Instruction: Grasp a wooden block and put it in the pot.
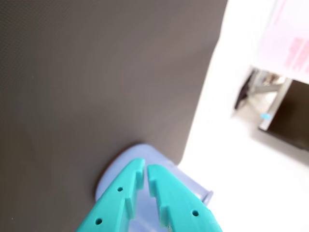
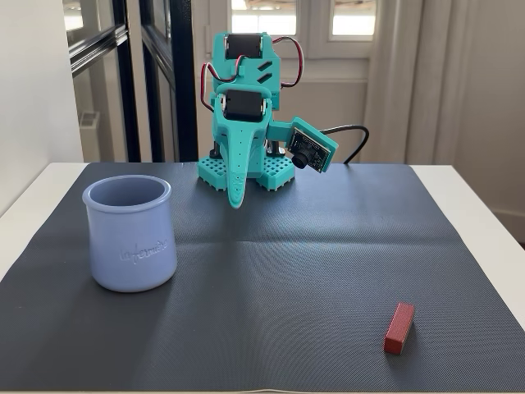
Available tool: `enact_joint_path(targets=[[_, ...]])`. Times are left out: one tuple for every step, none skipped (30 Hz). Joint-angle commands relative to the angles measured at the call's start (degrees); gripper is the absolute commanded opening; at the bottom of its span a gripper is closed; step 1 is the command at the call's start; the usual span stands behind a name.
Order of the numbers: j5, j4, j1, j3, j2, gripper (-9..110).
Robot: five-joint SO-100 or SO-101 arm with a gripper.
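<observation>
On dark ribbed mat point(image 2: 271, 271) nr windows point(image 2: 262, 16): pot point(image 2: 130, 234), block point(image 2: 399, 327).

Only 2 things are standing on the dark mat point(image 2: 271, 271): the pot point(image 2: 130, 233) at left, the wooden block point(image 2: 399, 327) well apart at right, leaving open mat between.

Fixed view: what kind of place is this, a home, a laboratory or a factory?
Probably a room in a home or office, not a factory. A white table with a dark mat stands before a window and a black-framed glass door. Only a small teal arm, a pot and a wooden block are set up.
</observation>
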Motion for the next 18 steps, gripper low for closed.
enact_joint_path(targets=[[-0.18,0.18,-0.18,-0.26,0.53,0],[-0.18,0.18,-0.18,-0.26,0.53,0],[-0.18,0.18,-0.18,-0.26,0.53,0],[-0.18,0.18,-0.18,-0.26,0.53,0],[-0.18,0.18,-0.18,-0.26,0.53,0],[-0.18,0.18,-0.18,-0.26,0.53,0],[-0.18,0.18,-0.18,-0.26,0.53,0],[-0.18,0.18,-0.18,-0.26,0.53,0],[-0.18,0.18,-0.18,-0.26,0.53,0],[-0.18,0.18,-0.18,-0.26,0.53,0],[-0.18,0.18,-0.18,-0.26,0.53,0],[-0.18,0.18,-0.18,-0.26,0.53,0],[-0.18,0.18,-0.18,-0.26,0.53,0],[-0.18,0.18,-0.18,-0.26,0.53,0],[0.00,0.18,-0.09,-0.26,0.53,0],[0.09,0.18,0.09,-0.26,0.53,0],[0.09,0.18,0.18,-0.26,0.53,0],[0.18,0.18,0.18,-0.26,0.53,0]])
